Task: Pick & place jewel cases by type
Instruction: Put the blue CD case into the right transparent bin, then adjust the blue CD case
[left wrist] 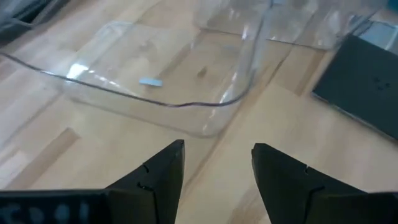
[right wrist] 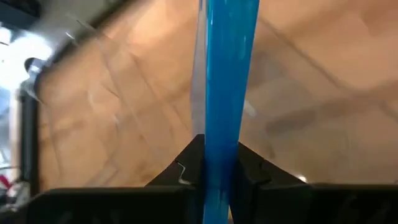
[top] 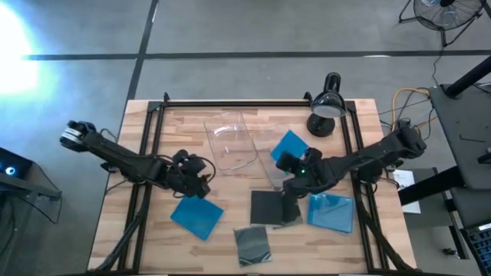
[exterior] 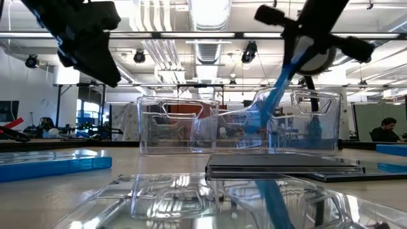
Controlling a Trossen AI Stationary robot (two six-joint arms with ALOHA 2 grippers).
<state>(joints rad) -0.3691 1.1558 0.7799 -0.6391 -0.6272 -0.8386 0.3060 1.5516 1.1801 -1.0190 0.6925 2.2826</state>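
The right gripper (top: 290, 162) has its jaws clamped on a blue jewel case (top: 291, 145) held above the right clear tray (top: 270, 170), so it should lower gently and level before letting go, while the left gripper (top: 205, 178) waits open-jawed near the left clear tray (top: 231, 144).

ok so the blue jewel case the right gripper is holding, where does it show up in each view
High view: the held blue jewel case is right of centre, just beyond the right gripper.
Low view: seen edge-on, slanting down in front of the right-hand clear tray.
Left wrist view: not in it.
Right wrist view: a vertical blue strip rising from between the fingers.
Shared landmark: the clear trays.
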